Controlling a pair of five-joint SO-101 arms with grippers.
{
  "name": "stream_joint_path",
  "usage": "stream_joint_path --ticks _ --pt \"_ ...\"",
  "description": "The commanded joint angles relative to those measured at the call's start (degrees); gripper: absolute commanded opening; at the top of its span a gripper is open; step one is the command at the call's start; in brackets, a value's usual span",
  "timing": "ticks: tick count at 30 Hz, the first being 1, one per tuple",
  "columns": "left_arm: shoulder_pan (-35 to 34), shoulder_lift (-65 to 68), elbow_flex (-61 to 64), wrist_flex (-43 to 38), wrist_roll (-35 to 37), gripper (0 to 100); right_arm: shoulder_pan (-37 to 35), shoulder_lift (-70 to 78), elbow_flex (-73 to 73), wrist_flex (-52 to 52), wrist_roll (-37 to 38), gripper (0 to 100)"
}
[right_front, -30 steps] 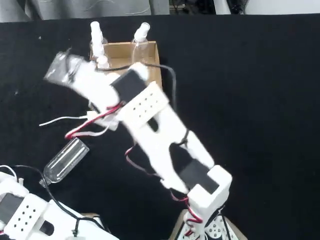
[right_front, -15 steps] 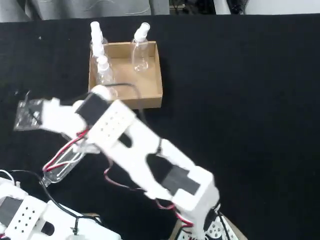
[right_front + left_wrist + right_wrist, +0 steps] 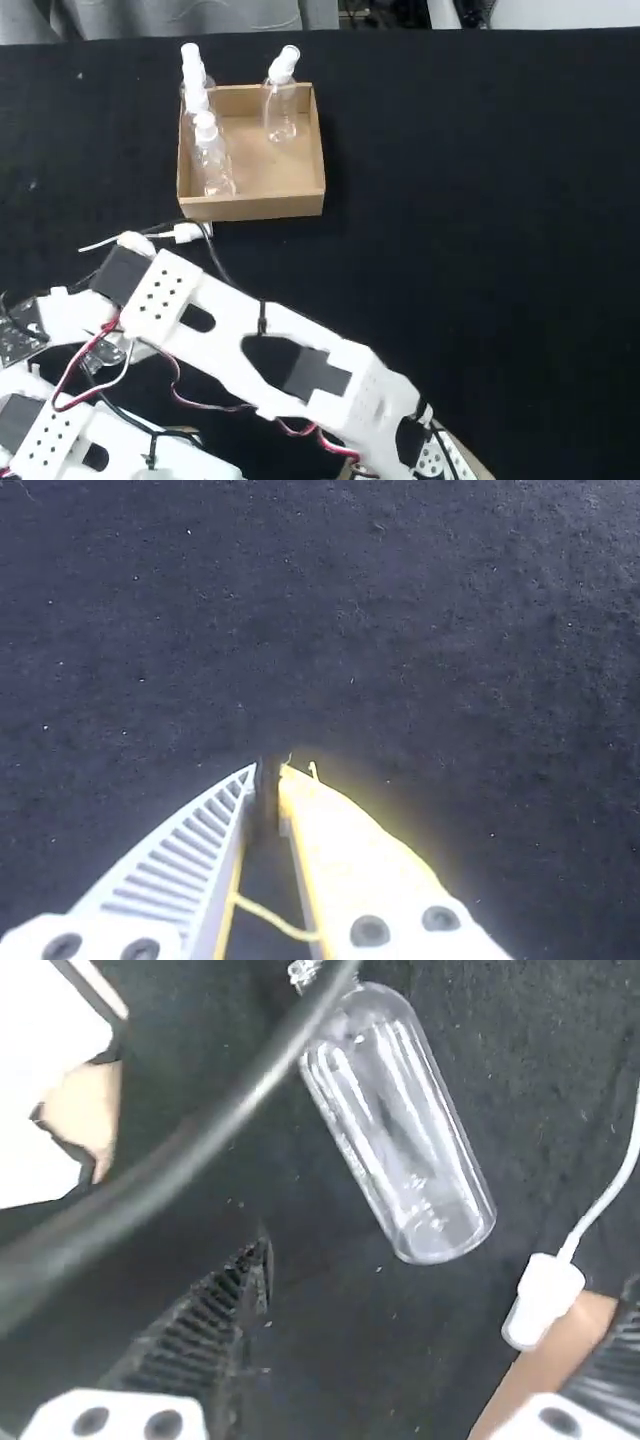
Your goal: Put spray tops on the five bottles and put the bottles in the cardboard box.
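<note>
My right arm lies low across the table [image 3: 480,200], in front of the box [image 3: 250,207]. The right gripper [image 3: 445,1280] is spread wide above an open-necked bottle [image 3: 400,1130] lying flat. A loose spray top [image 3: 185,233] lies just before the box. My left gripper [image 3: 272,775] has its tips together. Four topped bottles [image 3: 214,160] stand inside the box, and broad dark cloth stretches to its right.
</note>
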State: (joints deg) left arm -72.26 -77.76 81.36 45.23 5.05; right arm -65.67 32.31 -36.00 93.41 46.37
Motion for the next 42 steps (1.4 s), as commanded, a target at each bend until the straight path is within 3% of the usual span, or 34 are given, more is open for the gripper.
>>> stream_joint_path --ticks 1,15,26,37,42 --pt "-0.5 -0.9 -0.8 -1.1 -0.3 3 -1.1 0.9 -1.0 -3.3 1.7 44.9" --pt "-0.5 -0.9 -0.8 -1.2 -0.2 3 -1.1 8.0 -1.0 -10.9 1.5 44.8" --pt "-0.6 -0.9 -0.8 -1.4 0.0 3 -0.7 8.4 -2.1 -10.4 -1.0 44.8" --pt "-14.0 -0.8 -3.0 -1.6 0.0 3 -0.7 8.5 -10.8 -5.2 -5.0 44.8" --pt "-15.3 -0.8 -2.6 -1.3 -0.4 3 -0.8 10.5 -11.4 -5.4 -4.9 44.8"
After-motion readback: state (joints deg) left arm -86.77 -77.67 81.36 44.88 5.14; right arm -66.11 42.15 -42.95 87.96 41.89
